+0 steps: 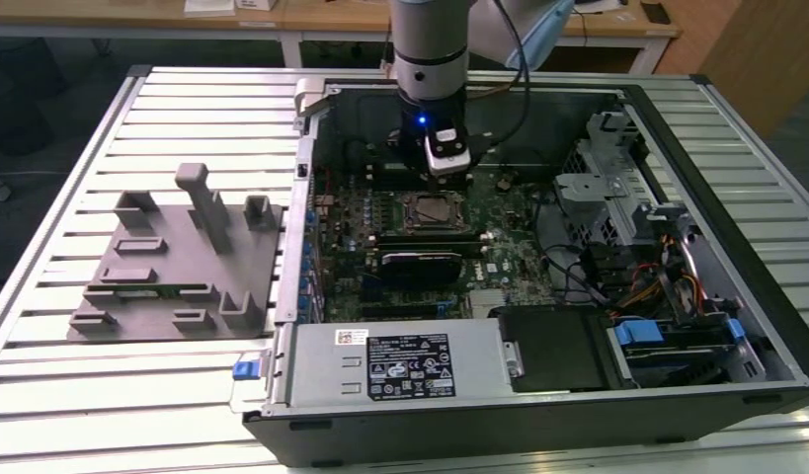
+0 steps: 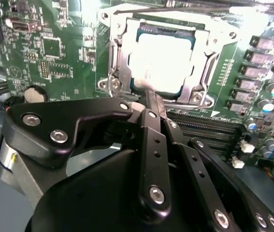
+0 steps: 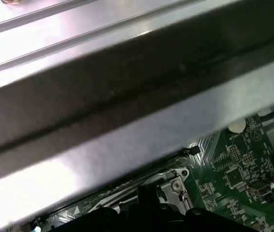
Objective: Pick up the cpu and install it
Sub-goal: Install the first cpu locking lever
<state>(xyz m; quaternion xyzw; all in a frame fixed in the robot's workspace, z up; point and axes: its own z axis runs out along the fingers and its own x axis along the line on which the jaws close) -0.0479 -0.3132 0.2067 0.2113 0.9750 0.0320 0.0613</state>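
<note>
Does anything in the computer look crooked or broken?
Nothing stands out. The cpu lies flat and square inside its metal socket frame on the green motherboard, and no part near it looks bent or cracked. The gripper hangs just beside the socket, holding nothing.

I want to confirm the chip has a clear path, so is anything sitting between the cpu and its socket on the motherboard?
Nothing visible does. In the second wrist view the cpu already lies inside the socket frame, flat and level. The gripper sits just beside the socket's edge, holding nothing, and no cable or part lies across the chip.
</note>
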